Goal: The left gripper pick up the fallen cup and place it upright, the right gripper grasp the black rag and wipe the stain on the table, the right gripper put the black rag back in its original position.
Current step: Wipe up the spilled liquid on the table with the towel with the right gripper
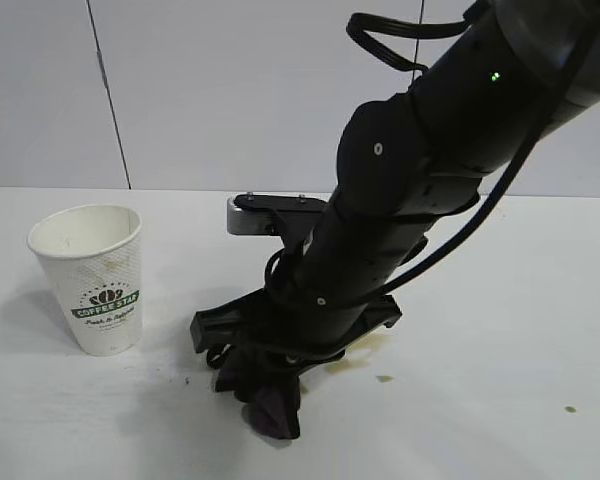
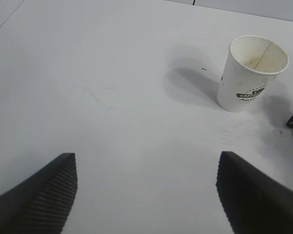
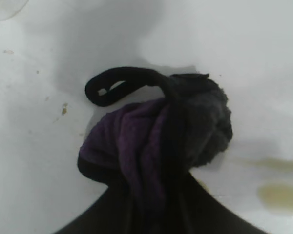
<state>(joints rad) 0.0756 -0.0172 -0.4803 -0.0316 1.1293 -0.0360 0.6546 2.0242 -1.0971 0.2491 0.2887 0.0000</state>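
Observation:
The cup [image 1: 90, 280] stands upright on the white table [image 1: 500, 290] at the left, brown smears inside; the left wrist view shows the cup [image 2: 251, 73] well beyond my left gripper [image 2: 146, 175]. That gripper hangs open over bare tabletop with nothing between its fingers [image 2: 49, 195], and it is outside the exterior view. My right gripper [image 1: 265, 385] reaches down at the table's middle, shut on the black rag [image 1: 272, 405], which is bunched and pressed on the surface. In the right wrist view the rag [image 3: 156, 141] shows purple and black folds and a loop. A faint brown stain [image 1: 355, 358] lies beside it.
Small brown droplets [image 1: 384, 378] and another speck [image 1: 570, 409] lie right of the rag. A smeared yellowish patch [image 3: 278, 192] sits close to the rag in the right wrist view. The right arm's bulk [image 1: 430, 180] leans over the table's middle. Grey wall panels stand behind.

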